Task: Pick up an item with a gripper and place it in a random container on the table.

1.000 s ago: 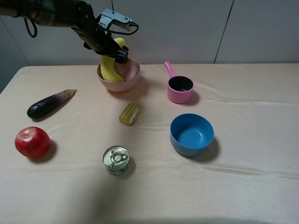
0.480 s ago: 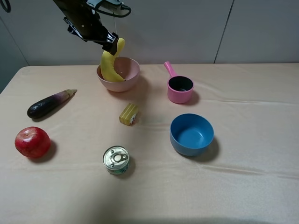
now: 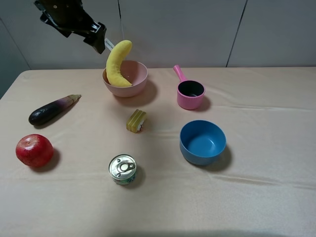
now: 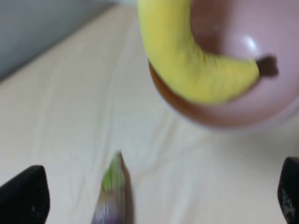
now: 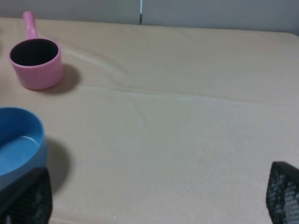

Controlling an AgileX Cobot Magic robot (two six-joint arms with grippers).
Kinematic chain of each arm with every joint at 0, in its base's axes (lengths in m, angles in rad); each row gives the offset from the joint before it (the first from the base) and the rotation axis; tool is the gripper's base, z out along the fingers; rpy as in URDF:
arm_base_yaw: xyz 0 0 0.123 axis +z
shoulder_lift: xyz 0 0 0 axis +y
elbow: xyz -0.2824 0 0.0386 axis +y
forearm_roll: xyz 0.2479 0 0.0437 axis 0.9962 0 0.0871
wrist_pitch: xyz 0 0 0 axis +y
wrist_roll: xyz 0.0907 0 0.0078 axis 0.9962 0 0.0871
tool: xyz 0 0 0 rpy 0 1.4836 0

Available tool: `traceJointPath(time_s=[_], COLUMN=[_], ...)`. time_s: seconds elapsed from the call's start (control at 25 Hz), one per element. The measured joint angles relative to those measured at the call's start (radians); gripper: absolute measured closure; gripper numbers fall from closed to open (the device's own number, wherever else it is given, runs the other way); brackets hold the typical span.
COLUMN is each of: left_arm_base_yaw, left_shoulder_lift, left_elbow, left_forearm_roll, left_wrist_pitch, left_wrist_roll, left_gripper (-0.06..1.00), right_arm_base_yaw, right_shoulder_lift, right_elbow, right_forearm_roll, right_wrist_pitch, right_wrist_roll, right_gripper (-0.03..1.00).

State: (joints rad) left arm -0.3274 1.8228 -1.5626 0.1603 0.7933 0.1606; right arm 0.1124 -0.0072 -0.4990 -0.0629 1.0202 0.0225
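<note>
Since the earlier frame your left gripper (image 3: 98,42) has lifted away left, fingers spread and empty; the banana (image 3: 118,64) leans in the pink bowl (image 3: 133,84). Retreat clear without brushing it.

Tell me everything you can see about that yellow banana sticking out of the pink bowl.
The banana is a bright yellow, curved toy with a soft, matte look and a dark brown tip at one end. It stands steeply in the pale pink bowl, its lower end inside and its upper end leaning over the rim and jutting above it. Only the bowl touches it; the left claw hangs apart from it, open and empty.
</note>
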Motion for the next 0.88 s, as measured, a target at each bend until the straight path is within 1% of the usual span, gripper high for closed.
traceJointPath(time_s=[0.28,0.48,0.6,0.8,0.88], left_arm_base_yaw=[0.005,0.005,0.005,0.005,0.005], left_shoulder_lift=[-0.232,-0.397,-0.483,-0.612,-0.663], left_elbow=[0.252,0.393,0.467,0.579,0.629], left_forearm_roll=[-0.003,-0.004,-0.005,-0.005,-0.005], left_wrist_pitch=[-0.012,-0.003,0.033,0.149,0.180], left_wrist_roll=[-0.002,-0.040,-0.069,-0.118,-0.134], left_gripper=[-0.05,-0.05,-0.05,-0.05,-0.05], right_arm_base_yaw=[0.000,0.000,0.000,0.000,0.000], right_shoulder_lift=[0.000,0.000,0.000,0.000,0.000], right_elbow=[0.000,0.000,0.000,0.000,0.000], right_forearm_roll=[0.000,0.000,0.000,0.000,0.000], right_wrist_pitch=[0.000,0.000,0.000,0.000,0.000], right_wrist_roll=[0.000,0.000,0.000,0.000,0.000], right_gripper=[0.27,0.27,0.27,0.27,0.27])
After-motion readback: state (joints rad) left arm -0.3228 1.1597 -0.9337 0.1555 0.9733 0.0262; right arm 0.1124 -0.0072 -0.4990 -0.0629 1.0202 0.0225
